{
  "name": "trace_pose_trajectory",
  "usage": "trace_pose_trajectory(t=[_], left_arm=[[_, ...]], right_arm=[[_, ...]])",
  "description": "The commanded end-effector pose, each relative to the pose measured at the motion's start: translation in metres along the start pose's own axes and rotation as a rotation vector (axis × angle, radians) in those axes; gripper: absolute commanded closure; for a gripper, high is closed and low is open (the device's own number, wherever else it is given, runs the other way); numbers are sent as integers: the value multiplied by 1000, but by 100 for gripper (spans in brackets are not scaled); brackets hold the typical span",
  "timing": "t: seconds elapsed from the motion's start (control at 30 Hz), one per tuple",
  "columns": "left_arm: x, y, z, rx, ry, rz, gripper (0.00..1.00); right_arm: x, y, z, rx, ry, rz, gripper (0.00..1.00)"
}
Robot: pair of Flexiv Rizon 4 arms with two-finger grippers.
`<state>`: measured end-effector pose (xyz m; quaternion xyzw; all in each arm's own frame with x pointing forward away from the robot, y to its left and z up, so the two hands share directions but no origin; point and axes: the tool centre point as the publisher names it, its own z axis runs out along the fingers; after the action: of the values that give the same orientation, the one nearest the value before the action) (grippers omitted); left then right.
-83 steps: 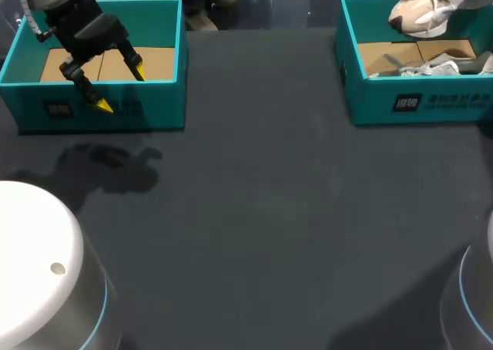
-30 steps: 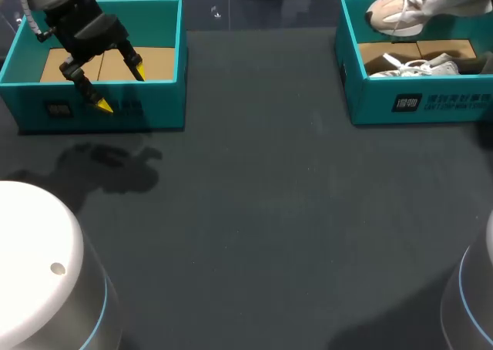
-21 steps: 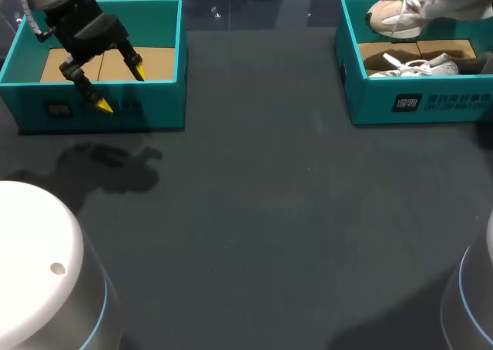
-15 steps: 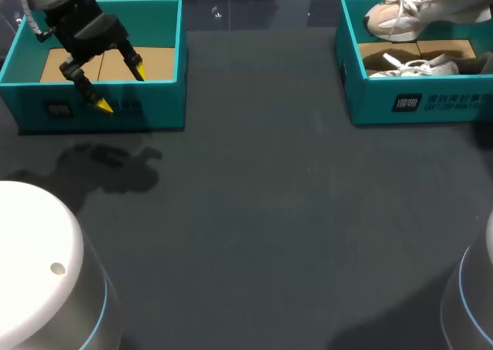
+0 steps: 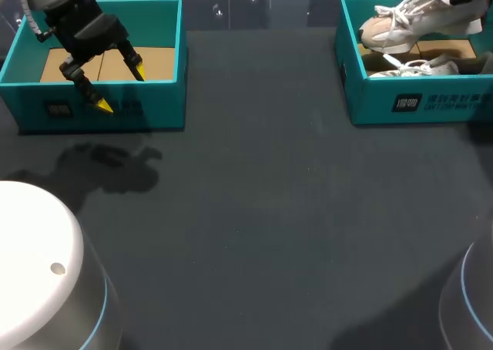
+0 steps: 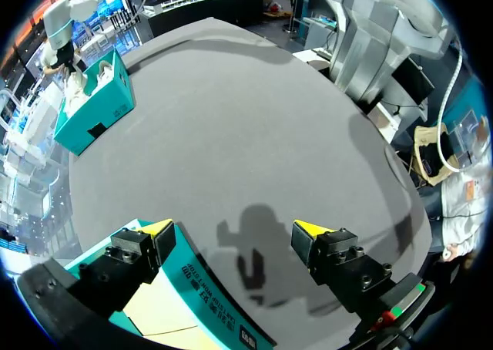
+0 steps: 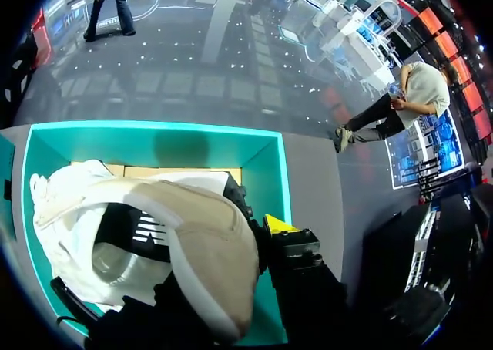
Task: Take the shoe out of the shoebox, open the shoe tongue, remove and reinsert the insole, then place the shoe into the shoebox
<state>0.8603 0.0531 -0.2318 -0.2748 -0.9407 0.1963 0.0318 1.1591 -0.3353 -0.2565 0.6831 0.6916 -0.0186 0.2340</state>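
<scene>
Right gripper (image 7: 254, 231) clamped on heel of shoe (image 5: 400, 23), toe tilted down over shoebox (image 5: 420, 103); second shoe (image 5: 416, 68) lying inside. Left gripper (image 5: 122, 89) wide open, holding nothing, poised astride front wall of left box (image 5: 146, 112).

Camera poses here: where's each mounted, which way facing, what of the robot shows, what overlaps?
Head: above and behind, looking down on the dark grey table; left gripper and arm bases show.
Left wrist: looks along its open fingers across the table to the far teal cardboard shoebox.
Right wrist: looks into that shoebox past the held white-and-beige sneaker; one yellow fingertip shows.
Shared: all see that shoebox.
</scene>
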Motion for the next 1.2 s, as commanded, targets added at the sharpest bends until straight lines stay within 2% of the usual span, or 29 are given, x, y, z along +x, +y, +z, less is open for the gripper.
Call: trace_pose_trajectory(t=[0.03,0.6,1.2], left_arm=[[1,0,0,-2,0,1,0],[1,0,0,-2,0,1,0],[1,0,0,-2,0,1,0]], right_arm=[[4,11,13,23,19,-2,100],[20,20,41,48,29,0,100],[32,14,69,60,81,-9,100]])
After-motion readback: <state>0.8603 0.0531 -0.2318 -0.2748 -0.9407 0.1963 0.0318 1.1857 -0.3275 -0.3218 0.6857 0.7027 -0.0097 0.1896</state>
